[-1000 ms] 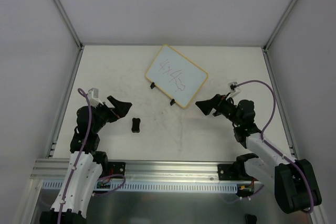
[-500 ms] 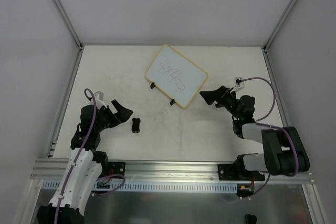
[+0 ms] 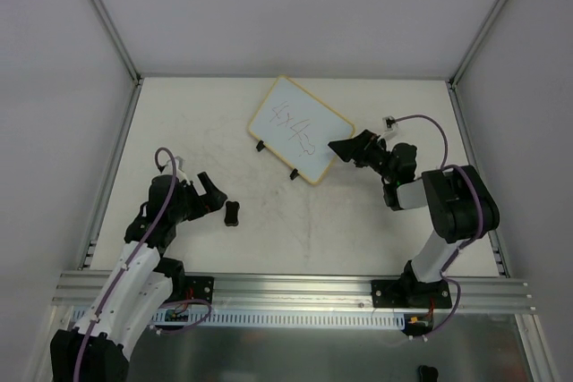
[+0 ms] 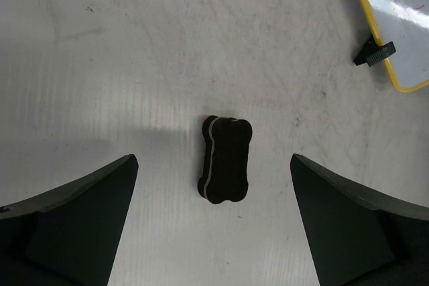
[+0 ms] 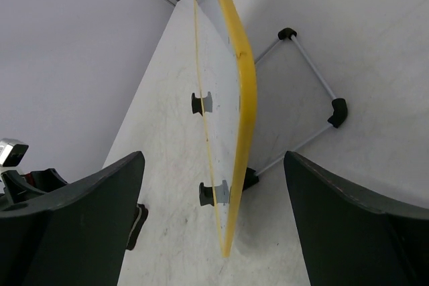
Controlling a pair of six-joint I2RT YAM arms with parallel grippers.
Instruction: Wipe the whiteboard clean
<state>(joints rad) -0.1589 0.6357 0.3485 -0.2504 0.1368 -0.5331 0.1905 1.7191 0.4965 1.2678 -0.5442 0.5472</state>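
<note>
The whiteboard (image 3: 300,130) stands propped at the table's back middle, yellow-framed, with faint writing on its white face. The right wrist view shows its frame edge-on (image 5: 242,98) with a wire stand behind. My right gripper (image 3: 343,148) is open, its jaws on either side of the board's right corner, not touching it. The small black eraser (image 3: 231,213) lies flat on the table; it also shows in the left wrist view (image 4: 225,159). My left gripper (image 3: 215,199) is open just left of the eraser, which lies ahead of the jaws.
The board's black feet (image 3: 260,146) rest on the table (image 3: 358,230). White enclosure walls and metal posts (image 3: 100,15) bound the table on three sides. An aluminium rail (image 3: 286,288) runs along the near edge.
My left gripper has moved down and right toward the eraser. My right gripper has swung up and left to the whiteboard's right corner. Board and eraser have not moved.
</note>
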